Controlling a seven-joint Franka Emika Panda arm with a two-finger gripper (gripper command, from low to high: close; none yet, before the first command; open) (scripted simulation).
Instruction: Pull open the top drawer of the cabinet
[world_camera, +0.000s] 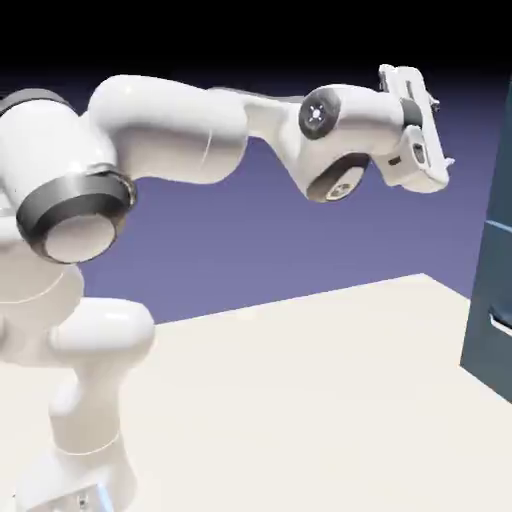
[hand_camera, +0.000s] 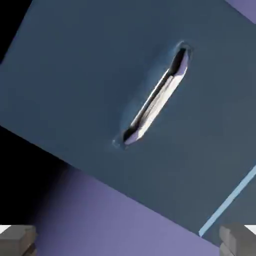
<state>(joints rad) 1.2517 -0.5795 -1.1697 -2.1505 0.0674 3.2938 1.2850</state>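
Observation:
The cabinet (world_camera: 497, 260) is a dark slate-blue box cut off by the exterior view's right edge. My gripper (world_camera: 440, 140) hangs high, level with the top drawer (world_camera: 504, 150), a short gap to its left and not touching it. In the hand view the top drawer's front (hand_camera: 85, 85) fills most of the picture, rolled diagonally, with a pale bar handle (hand_camera: 156, 97) in a recess near the middle. My gripper (hand_camera: 128, 243) is open: the two grey fingertips (hand_camera: 17, 239) sit far apart in the bottom corners with nothing between them.
A pale seam (hand_camera: 227, 202) runs parallel to the handle at the hand view's lower right. A lower drawer with a pale handle (world_camera: 498, 320) shows at the exterior view's right edge. The cream table (world_camera: 300, 400) spreads below the arm.

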